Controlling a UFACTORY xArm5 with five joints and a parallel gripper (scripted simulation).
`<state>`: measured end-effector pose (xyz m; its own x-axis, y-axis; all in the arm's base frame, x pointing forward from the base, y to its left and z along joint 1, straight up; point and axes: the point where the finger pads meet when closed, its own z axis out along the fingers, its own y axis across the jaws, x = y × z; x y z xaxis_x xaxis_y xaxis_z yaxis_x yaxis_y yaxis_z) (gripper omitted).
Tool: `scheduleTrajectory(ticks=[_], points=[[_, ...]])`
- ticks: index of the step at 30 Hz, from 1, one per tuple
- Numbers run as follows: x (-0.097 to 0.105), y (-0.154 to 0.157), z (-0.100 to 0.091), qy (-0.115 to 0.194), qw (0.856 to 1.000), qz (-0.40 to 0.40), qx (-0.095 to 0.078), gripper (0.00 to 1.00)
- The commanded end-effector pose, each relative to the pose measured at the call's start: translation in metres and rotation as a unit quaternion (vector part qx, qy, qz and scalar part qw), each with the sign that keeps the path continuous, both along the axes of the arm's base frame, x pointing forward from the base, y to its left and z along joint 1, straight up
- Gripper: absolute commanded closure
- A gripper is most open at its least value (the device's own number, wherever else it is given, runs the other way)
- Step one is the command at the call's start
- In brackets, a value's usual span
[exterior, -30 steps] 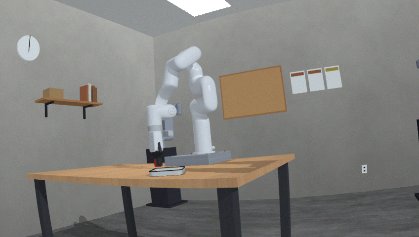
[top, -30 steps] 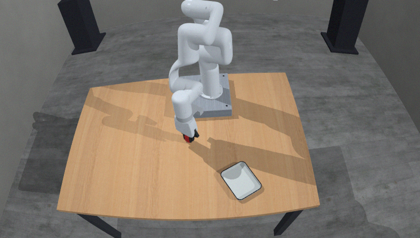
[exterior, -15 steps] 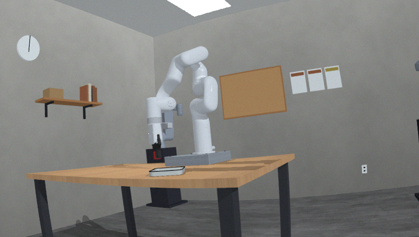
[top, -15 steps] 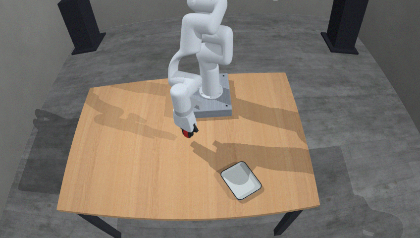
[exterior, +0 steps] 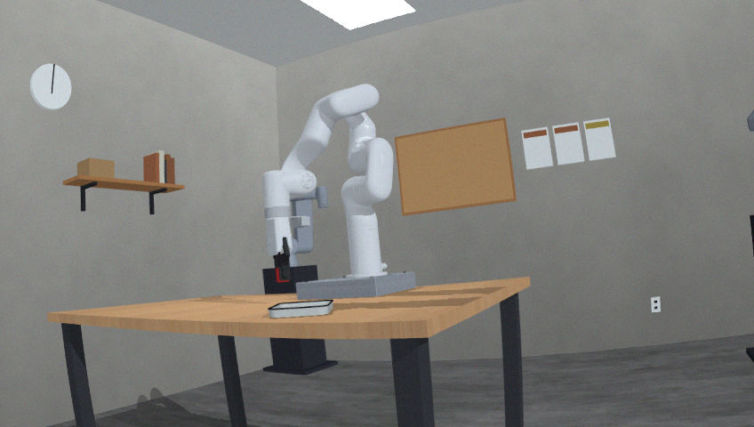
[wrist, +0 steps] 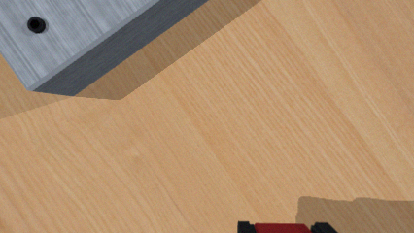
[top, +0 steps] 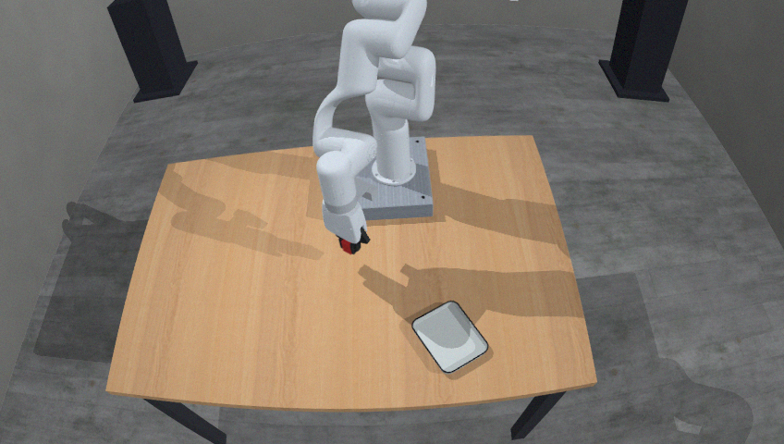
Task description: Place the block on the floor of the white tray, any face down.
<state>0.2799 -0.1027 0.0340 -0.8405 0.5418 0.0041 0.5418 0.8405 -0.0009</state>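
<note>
My gripper (top: 351,243) is shut on a small red block (top: 346,245) and holds it well above the wooden table, in front of the arm's base. In the exterior view the gripper (exterior: 283,269) and the block (exterior: 278,275) hang clear of the table top. In the wrist view the block (wrist: 283,227) shows as a red strip between the two black fingertips at the bottom edge. The white tray (top: 449,336) lies empty near the table's front right; it also shows in the exterior view (exterior: 300,308). The gripper is to the back left of the tray, apart from it.
The arm's grey base plate (top: 397,187) sits at the back middle of the table; its corner shows in the wrist view (wrist: 73,44). Dark pillars (top: 149,49) stand on the floor behind the table.
</note>
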Motion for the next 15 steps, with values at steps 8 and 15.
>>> scheduleTrajectory(ticks=[8, 15], points=[[0.001, -0.001, 0.001, -0.002, 1.000, 0.000, -0.001, 1.00], [0.020, 0.018, 0.001, -0.002, 1.000, 0.000, -0.001, 1.00]])
